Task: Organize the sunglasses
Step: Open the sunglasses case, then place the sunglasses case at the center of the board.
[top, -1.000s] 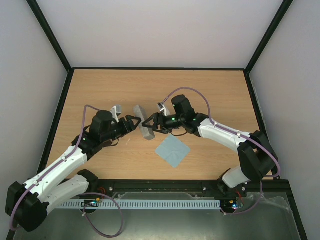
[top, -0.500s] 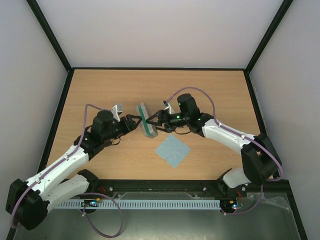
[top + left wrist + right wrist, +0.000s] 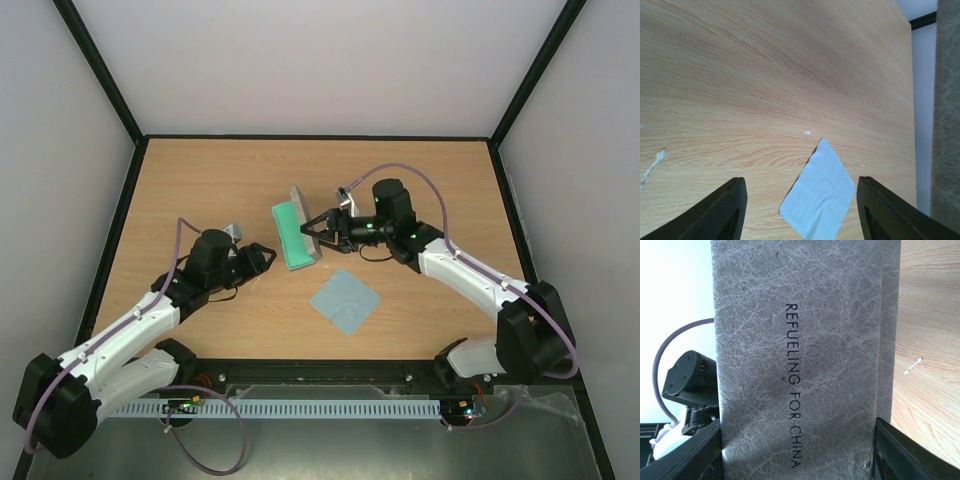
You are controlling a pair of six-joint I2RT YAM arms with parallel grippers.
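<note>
My right arm stretches left, right gripper (image 3: 317, 234) clamped on the open grey case (image 3: 289, 236). My left arm lies low, left gripper (image 3: 266, 256) spread, empty, near it. I cannot see the sunglasses.

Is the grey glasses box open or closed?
Open. Seen from above, the case is spread apart with its green lining showing. The right wrist camera sees only its grey outside.

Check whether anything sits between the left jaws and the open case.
Nothing visible does: only bare table lies between the jaws of the left gripper and the open case held by the right gripper. The cloth lies nearer the arms' bases, off that line. No sunglasses show in any view.
</note>
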